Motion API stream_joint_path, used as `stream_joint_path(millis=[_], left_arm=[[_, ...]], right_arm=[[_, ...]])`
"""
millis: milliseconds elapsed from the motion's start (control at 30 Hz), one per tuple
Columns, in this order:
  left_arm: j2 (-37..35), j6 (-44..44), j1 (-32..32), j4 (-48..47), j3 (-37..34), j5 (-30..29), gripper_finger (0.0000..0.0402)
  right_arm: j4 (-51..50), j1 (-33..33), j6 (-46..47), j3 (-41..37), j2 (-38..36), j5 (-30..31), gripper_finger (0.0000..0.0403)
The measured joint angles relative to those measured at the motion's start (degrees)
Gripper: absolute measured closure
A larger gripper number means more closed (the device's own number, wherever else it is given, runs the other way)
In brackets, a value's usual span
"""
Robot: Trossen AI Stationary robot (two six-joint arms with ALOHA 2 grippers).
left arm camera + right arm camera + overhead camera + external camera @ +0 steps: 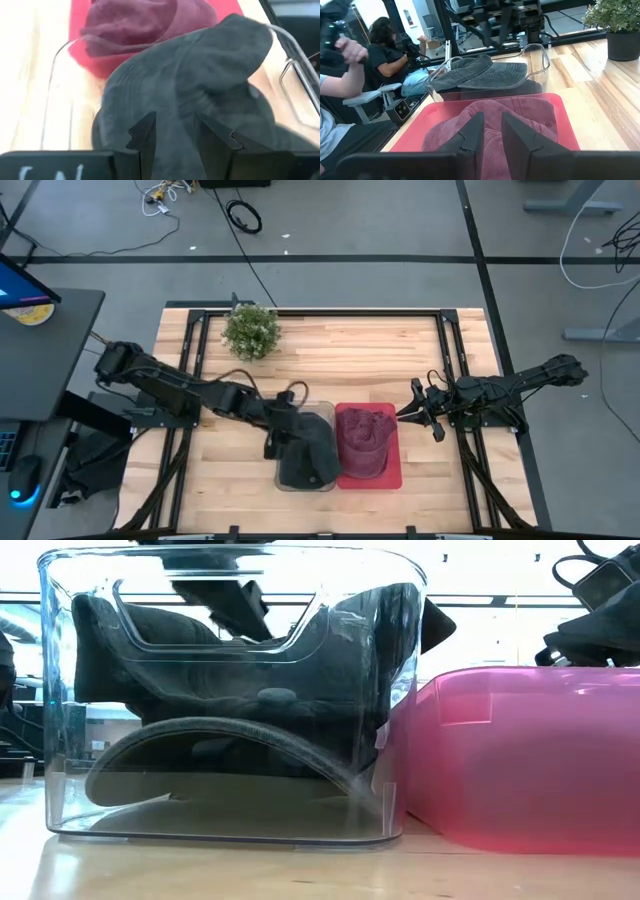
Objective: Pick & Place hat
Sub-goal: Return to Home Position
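A dark grey hat (312,452) lies in a clear container (60,740) near the table's front middle, its curved brim (230,735) up near the container's rim. My left gripper (172,122) is open and slants down just over the grey hat (190,85), one finger on either side of a crease in its crown. I see no hold. To the right, a dark red hat (362,438) sits in a red bin (392,472). My right gripper (492,122) waits level beside that bin, its fingers a narrow gap apart with nothing between them.
A potted plant (250,330) stands at the table's far left. A desk with a screen (20,295) is off the table's left edge. In the right wrist view a person (385,50) sits beyond the table. Bare wood lies at the far middle.
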Motion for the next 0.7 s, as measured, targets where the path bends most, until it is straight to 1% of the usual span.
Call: stream_joint_path(millis=[100,367,467,533,633,700], left_arm=[[-5.46,0.15,2.51,5.86,-7.67,1.92,0.0266],[-21.78,1.34,6.86,24.50,-26.78,1.90,0.0266],[-27.84,2.09,7.52,27.07,-31.93,0.05,0.0266],[-31.57,1.77,7.63,27.21,-34.70,-2.29,0.0266],[-35.21,-0.83,7.63,27.20,-37.77,-5.10,0.0266],[-36.37,-2.80,7.63,27.26,-39.11,-5.56,0.0266]], right_arm=[[-0.07,-0.02,0.00,0.00,-0.01,0.01,0.0334],[-0.02,-0.01,0.00,0.00,0.00,0.00,0.0334],[-0.01,-0.01,0.00,0.00,0.00,0.01,0.0334],[-0.01,0.00,-0.01,0.00,0.00,0.01,0.0334],[0.00,-0.01,0.01,0.00,-0.02,0.02,0.0334],[0.00,-0.01,0.00,0.01,-0.01,0.00,0.0334]])
